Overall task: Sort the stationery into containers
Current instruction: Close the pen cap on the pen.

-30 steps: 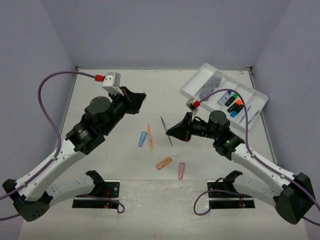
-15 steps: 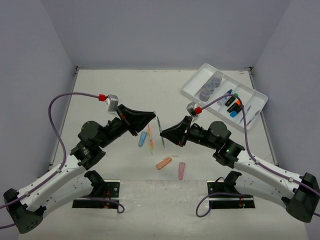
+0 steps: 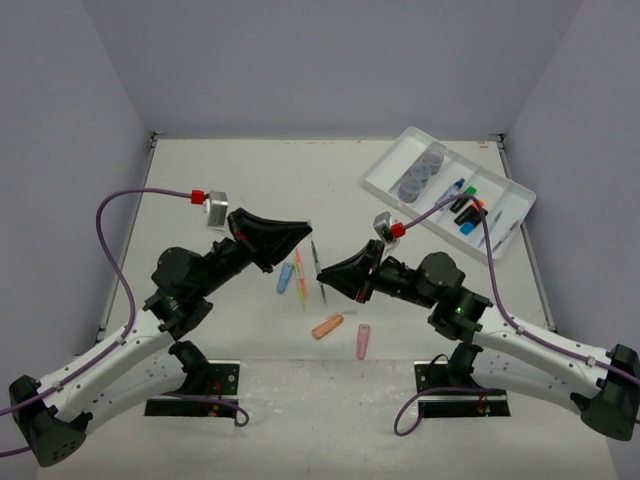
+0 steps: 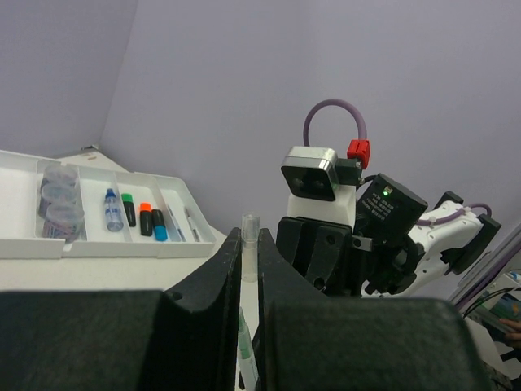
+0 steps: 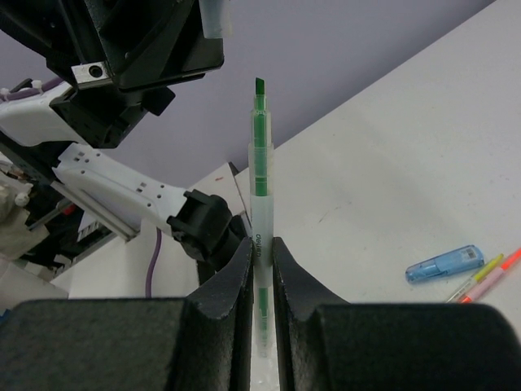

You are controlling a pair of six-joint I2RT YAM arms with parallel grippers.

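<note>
Pen (image 5: 261, 213) nearer left tool (image 4: 249, 248) (in right tool (image 5: 260, 251))

The tray (image 3: 380, 183) sits at the far right of the table (image 3: 220, 190), with three pots (image 3: 421, 171) in a row in its second compartment from the left, highlighters (image 3: 466, 208) in the compartments to their right, and tray pens (image 3: 498, 232) in the rightmost one. At the middle of the table the left gripper (image 3: 308, 228), a cap (image 4: 250, 236) between its fingers, faces the right gripper (image 3: 326, 273), which has a held pen (image 5: 260, 163) between its fingers and is slightly nearer. On the table by them lies the left capsule piece (image 3: 286, 277) with two loose pens (image 3: 300, 280) just right of it, and nearer still, apart from each other, lie the middle capsule piece (image 3: 327, 326) and the right capsule piece (image 3: 362, 341).
</note>
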